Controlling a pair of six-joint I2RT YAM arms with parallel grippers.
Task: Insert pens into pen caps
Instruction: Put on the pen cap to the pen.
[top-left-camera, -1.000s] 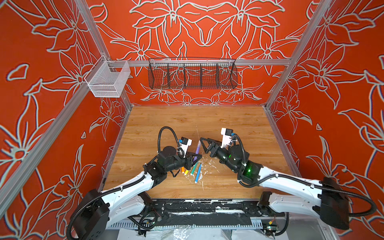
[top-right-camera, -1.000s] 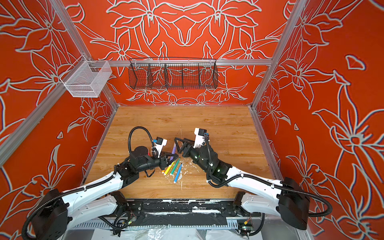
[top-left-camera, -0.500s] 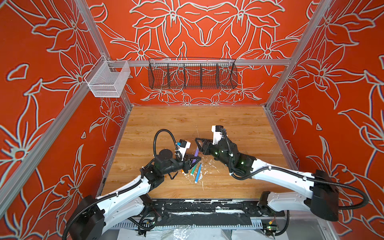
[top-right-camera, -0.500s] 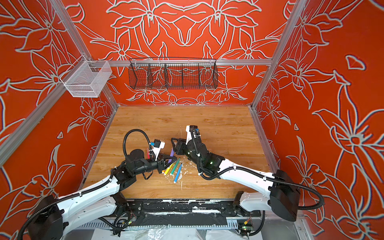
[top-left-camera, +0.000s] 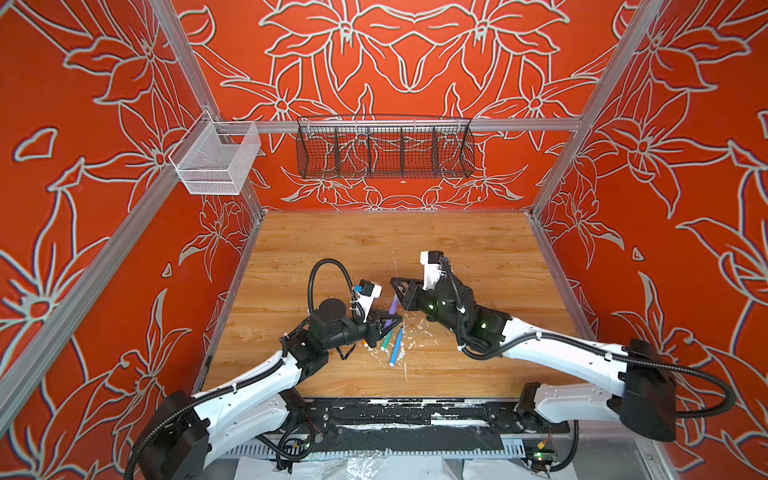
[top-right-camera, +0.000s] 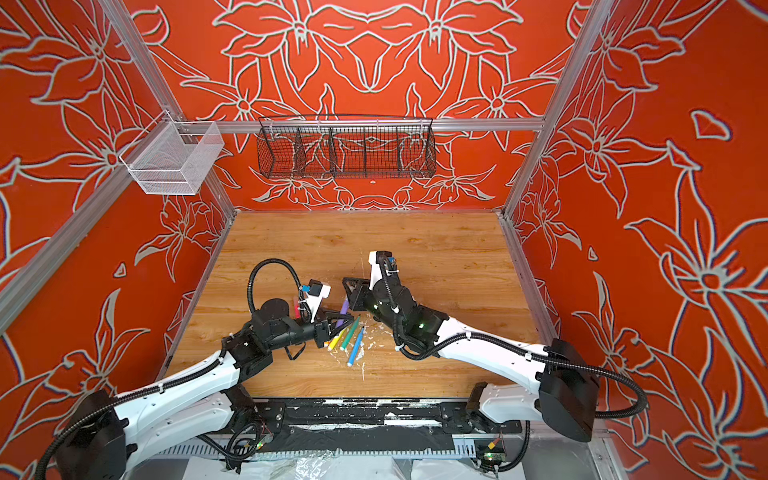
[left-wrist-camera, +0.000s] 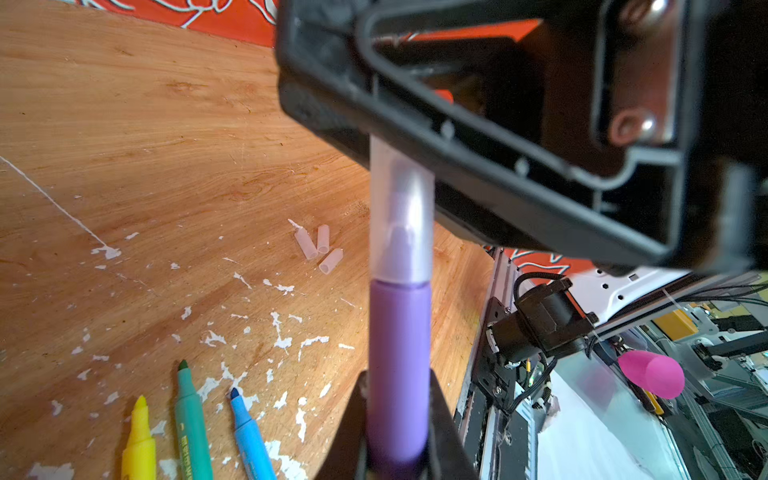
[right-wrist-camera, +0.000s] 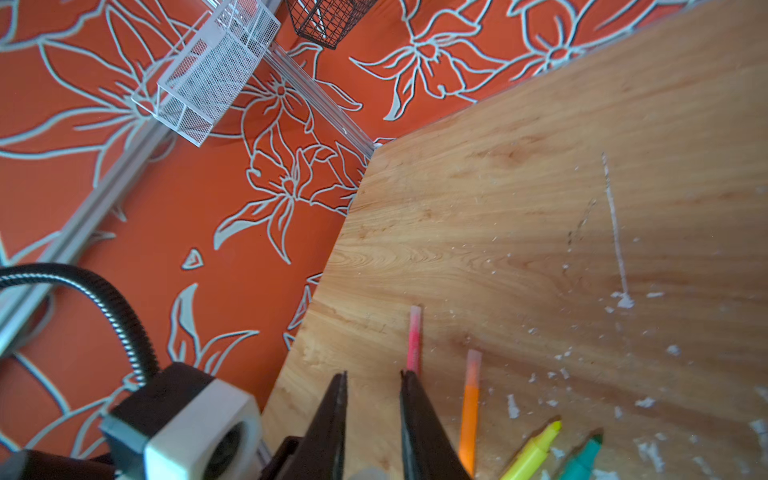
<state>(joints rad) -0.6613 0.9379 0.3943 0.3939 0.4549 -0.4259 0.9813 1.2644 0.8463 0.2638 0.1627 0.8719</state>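
Red flowered walls (top-left-camera: 83, 124) box in a wooden tabletop (top-left-camera: 374, 249). The left arm (top-left-camera: 249, 386) and right arm (top-left-camera: 561, 349) reach in from the near edge and meet over the near half of the tabletop. A black wire basket (top-left-camera: 384, 147) hangs on the back wall. A smaller white mesh basket (top-left-camera: 216, 160) hangs by the left corner post.

The left fingers (left-wrist-camera: 345, 432) are clamped on the barrel of the purple pen (left-wrist-camera: 399, 332), which is held up off the tabletop. The right fingers (right-wrist-camera: 328, 424) stand narrow, closed on the far end of a cap (left-wrist-camera: 401, 216). This cap sits over the purple pen's tip, and its open end meets the barrel. In both top views the purple pen spans the gap between the two sets of fingers.

Below the left fingers, the yellow pen (left-wrist-camera: 139, 436), green pen (left-wrist-camera: 191, 415) and blue pen (left-wrist-camera: 249, 432) lie side by side on the tabletop with their tips bare. The orange pen (right-wrist-camera: 469, 407) lies next to the yellow pen. The pink pen (right-wrist-camera: 414, 340) lies a little farther out, partly behind a right finger. Each of these two has a pale end that looks like a cap, though the view is blurred.

Three loose caps (left-wrist-camera: 318, 247) lie close together on the tabletop, apart from the pens. White flecks (left-wrist-camera: 282, 336) are scattered between them and the pen tips.
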